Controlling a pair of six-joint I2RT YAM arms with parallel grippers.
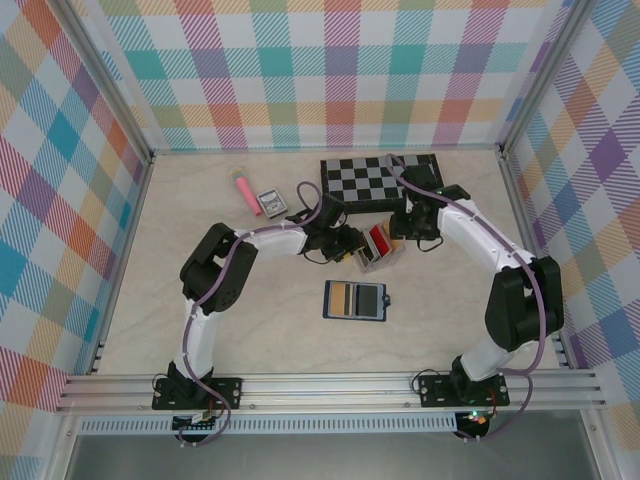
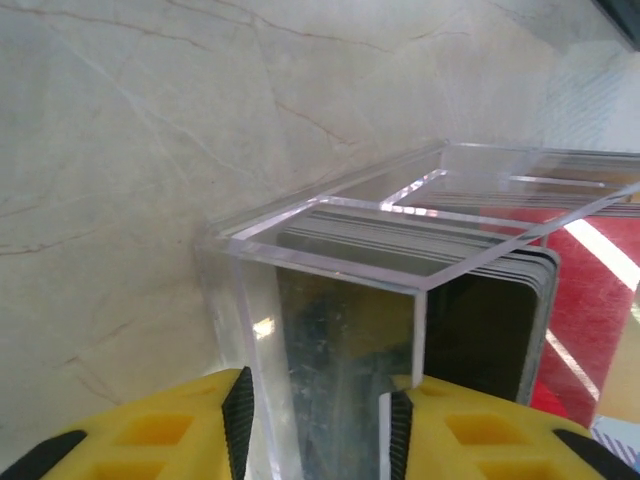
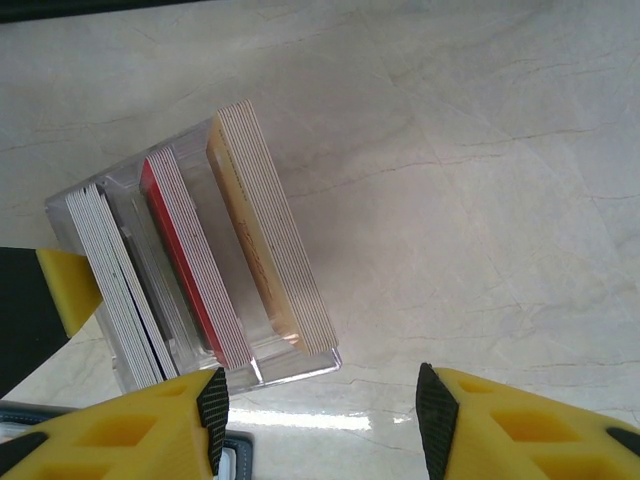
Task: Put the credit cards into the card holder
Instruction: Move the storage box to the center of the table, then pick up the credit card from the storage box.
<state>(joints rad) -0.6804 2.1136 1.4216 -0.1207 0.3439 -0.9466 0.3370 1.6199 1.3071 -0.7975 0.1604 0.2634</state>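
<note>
Seemingly pinching stand [image 2: 340, 320] wall in narrow left claw [image 2: 318, 425], steadying it; holding right claw [image 3: 320, 405] wide and empty at lower frame, ready to pull cards [image 3: 260, 240].

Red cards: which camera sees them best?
The right wrist camera. It looks down on the red cards standing in the clear box. The left wrist camera catches a red patch through its wall; the top camera shows a tiny red speck.
</note>
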